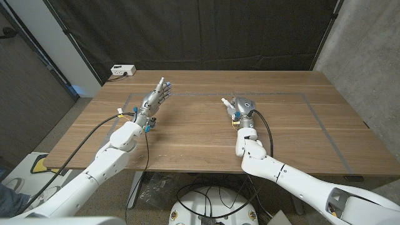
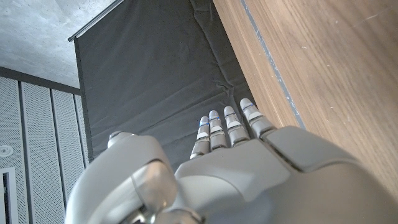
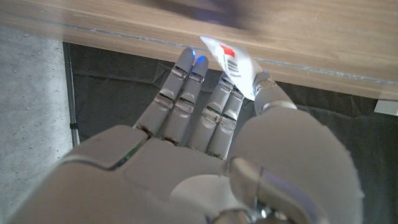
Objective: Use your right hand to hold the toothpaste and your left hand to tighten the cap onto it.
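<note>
Our right hand (image 1: 240, 110) grips the toothpaste tube (image 3: 231, 61); light and soft, we judge, so hold near its stiff neck. Our left hand (image 1: 157, 97) is open, empty.

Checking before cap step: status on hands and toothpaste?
Right hand holds toothpaste. Left hand open, apart from it, holding nothing. Cap not discernible. Nothing between the hands on the table.

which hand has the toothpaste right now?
The right hand, on the table's right half: the white toothpaste tube sticks out past its fingers. The left hand holds nothing, fingers straight and apart.
</note>
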Tool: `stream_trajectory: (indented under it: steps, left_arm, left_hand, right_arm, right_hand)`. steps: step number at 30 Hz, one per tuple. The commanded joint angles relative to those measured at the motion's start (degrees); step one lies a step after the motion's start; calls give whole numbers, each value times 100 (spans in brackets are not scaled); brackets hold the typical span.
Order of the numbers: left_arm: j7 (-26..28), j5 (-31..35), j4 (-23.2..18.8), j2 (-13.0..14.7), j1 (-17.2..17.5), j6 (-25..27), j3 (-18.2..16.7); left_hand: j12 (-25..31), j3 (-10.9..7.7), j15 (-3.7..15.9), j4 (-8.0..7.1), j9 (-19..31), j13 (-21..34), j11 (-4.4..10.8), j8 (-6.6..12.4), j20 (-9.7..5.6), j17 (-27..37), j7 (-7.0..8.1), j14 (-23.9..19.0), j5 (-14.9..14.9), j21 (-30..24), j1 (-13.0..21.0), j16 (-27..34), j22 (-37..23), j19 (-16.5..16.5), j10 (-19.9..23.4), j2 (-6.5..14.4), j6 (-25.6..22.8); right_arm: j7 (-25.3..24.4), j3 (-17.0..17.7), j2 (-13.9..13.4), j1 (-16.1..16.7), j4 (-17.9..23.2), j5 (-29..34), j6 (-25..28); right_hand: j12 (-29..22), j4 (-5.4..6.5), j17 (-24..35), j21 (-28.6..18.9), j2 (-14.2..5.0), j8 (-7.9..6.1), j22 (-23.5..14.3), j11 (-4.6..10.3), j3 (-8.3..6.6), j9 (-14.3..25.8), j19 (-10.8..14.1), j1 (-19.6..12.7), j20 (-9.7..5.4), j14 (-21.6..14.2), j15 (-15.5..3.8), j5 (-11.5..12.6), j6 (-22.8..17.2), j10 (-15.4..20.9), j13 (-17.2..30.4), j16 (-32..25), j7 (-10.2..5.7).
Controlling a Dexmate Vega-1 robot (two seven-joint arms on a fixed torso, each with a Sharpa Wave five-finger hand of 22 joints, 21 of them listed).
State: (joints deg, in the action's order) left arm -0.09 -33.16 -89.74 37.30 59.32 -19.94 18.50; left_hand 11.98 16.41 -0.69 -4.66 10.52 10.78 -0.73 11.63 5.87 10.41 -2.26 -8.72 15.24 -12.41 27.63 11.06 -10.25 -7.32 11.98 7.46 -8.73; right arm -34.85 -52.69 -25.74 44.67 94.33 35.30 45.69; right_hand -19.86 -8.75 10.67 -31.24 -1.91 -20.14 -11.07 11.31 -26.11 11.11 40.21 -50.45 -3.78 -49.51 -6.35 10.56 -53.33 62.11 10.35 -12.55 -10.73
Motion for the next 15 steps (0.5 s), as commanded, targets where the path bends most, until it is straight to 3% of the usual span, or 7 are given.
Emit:
stream_trajectory:
  steps: [1, 2, 3, 6, 9, 12, 15]
  left_arm:
    - [-198, 130, -404, 211, -75, 73, 67]
    - [-181, 183, -483, 254, -64, 76, 59]
    - [-188, 235, -545, 299, -61, 64, 52]
    - [-140, 414, -667, 378, -52, -5, 27]
    - [-143, 520, -660, 379, -85, -99, 31]
    - [-224, 572, -601, 363, -158, -153, 79]
    - [-293, 542, -535, 297, -230, -155, 141]
  left_hand:
    - [56, -79, 46, 63, 26, 32, -5, -3, 168, 9, 18, -317, -38, -179, 197, 88, -36, -483, 143, 19, -45]
    - [44, -97, 21, 78, 28, 34, -15, -15, 337, 12, 36, -405, -62, -230, 244, 96, -49, -633, 148, 32, -21]
    - [41, -110, 29, 87, 28, 34, 20, -15, 400, 15, 21, -489, -80, -251, 273, 114, -57, -694, 160, 43, -22]
    - [43, -225, 112, 159, 31, 36, 74, -29, 478, 26, 41, -895, -173, -397, 481, 190, -96, -1080, 255, 131, 29]
    - [54, -382, 200, 265, 33, 39, 109, -22, 328, 37, 51, -1232, -249, -520, 745, 246, -122, -1376, 368, 212, 36]
    - [59, -557, 232, 377, 34, 41, 193, -14, 220, 45, 56, -1387, -293, -567, 1010, 253, -135, -1480, 454, 278, 30]
    - [116, -692, 224, 395, 35, 48, 216, -9, 125, 67, 92, -1606, -333, -590, 1121, 303, -150, -1505, 659, 330, 16]
  right_arm:
    - [-248, 316, -9, 190, 341, -240, -281]
    - [-219, 334, -18, 194, 365, -269, -295]
    - [-216, 357, -15, 201, 377, -297, -309]
    - [-258, 377, -18, 207, 382, -304, -355]
    - [-318, 424, -10, 230, 400, -341, -430]
    - [-399, 471, 8, 253, 411, -367, -503]
    - [-499, 527, 4, 288, 442, -401, -635]
  right_hand:
    - [30, 27, 13, -44, -61, -20, -26, -9, -13, 23, 77, -32, -324, -79, -422, -13, -64, 90, 7, 1, -2]
    - [34, 28, 13, -46, -62, -19, -26, -3, -13, 23, 76, -31, -326, -77, -412, -14, -67, 90, 7, 6, -2]
    - [38, 27, 13, -48, -62, -19, -26, 3, -15, 23, 77, -32, -324, -76, -410, -15, -70, 91, 7, 10, 7]
    - [48, 30, 13, -55, -63, -16, -28, -37, -17, 23, 75, -29, -320, -80, -408, -19, -76, 99, 7, 19, 13]
    - [55, 29, 12, -59, -63, -13, -28, -38, -20, 23, 72, -30, -319, -85, -398, -20, -78, 106, 6, 25, 14]
    - [55, 27, 12, -63, -67, -15, -29, -33, -26, 24, 69, -35, -315, -90, -399, -21, -94, 130, 6, 31, 10]
    - [59, 25, 12, -67, -75, -14, -30, -19, -34, 24, 67, -43, -315, -101, -401, -22, -102, 143, 6, 34, 21]
